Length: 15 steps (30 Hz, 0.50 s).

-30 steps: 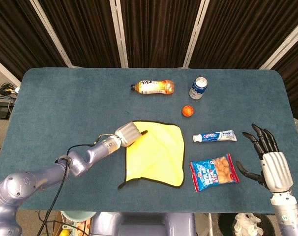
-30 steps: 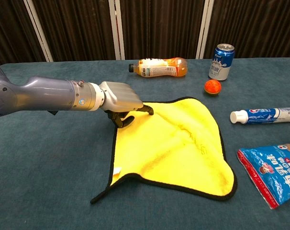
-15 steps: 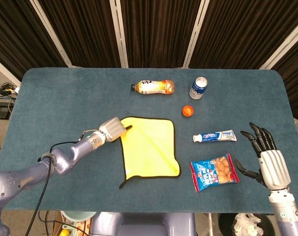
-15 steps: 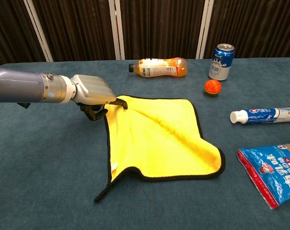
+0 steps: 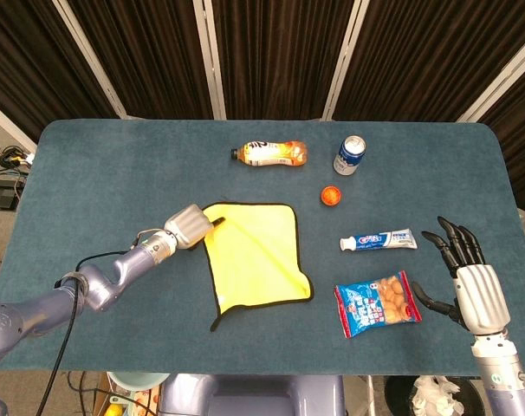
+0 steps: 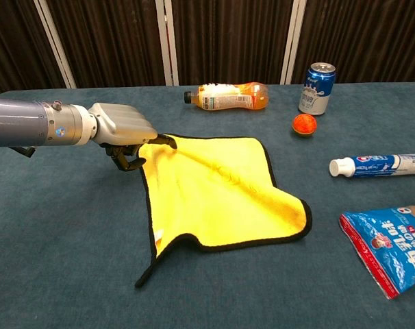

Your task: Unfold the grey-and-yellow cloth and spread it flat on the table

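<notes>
The cloth (image 5: 252, 254) (image 6: 214, 192) lies yellow side up with a black hem, spread over the table's middle, with a crease running across it. Its near left corner trails to a point. My left hand (image 5: 189, 227) (image 6: 123, 127) presses the cloth's far left corner down on the table. My right hand (image 5: 470, 282) hovers at the table's right front with its fingers spread, holding nothing. The chest view does not show that hand.
A juice bottle (image 5: 269, 154) lies at the back, with a blue can (image 5: 350, 156) and an orange ball (image 5: 331, 195) to its right. A toothpaste tube (image 5: 379, 240) and a blue snack bag (image 5: 378, 302) lie right of the cloth, near my right hand.
My left hand has pulled the cloth's far left corner leftward and back, dragging the whole cloth left and away from the toothpaste and snack bag. My right hand barely moved.
</notes>
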### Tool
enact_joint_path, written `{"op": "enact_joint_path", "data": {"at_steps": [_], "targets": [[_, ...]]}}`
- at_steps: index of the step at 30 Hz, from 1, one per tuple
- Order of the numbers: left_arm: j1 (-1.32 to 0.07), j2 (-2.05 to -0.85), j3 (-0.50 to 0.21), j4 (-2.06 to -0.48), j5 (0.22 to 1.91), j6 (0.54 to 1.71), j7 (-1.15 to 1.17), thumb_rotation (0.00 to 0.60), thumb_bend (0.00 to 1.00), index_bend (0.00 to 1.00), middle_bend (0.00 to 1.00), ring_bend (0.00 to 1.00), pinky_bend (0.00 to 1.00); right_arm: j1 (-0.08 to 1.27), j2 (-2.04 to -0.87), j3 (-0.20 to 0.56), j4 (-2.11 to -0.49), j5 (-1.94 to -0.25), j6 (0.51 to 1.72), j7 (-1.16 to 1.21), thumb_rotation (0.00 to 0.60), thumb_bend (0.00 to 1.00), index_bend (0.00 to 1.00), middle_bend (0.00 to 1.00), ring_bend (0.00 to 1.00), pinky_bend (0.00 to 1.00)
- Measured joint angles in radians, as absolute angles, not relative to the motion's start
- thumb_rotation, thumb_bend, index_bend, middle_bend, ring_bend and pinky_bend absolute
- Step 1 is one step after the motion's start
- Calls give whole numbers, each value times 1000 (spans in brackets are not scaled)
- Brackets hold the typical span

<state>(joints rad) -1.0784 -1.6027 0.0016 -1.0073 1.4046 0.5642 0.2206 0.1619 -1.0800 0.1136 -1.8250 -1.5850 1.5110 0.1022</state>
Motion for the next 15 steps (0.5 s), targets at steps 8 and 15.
{"op": "enact_joint_path", "data": {"at_steps": [8, 15], "targets": [[-1051, -1530, -5, -1153, 1513, 721, -24, 600, 544, 18, 1000, 1000, 1000, 163, -1077, 117, -1832, -1572, 1506, 91, 600, 318, 157, 0, 0, 0], [-1017, -1385, 54, -1300, 1617, 806, -183, 600, 531, 39, 1000, 1000, 1000, 169, -1089, 112, -1833, -1578, 1495, 85, 600, 317, 155, 0, 0, 0]]}}
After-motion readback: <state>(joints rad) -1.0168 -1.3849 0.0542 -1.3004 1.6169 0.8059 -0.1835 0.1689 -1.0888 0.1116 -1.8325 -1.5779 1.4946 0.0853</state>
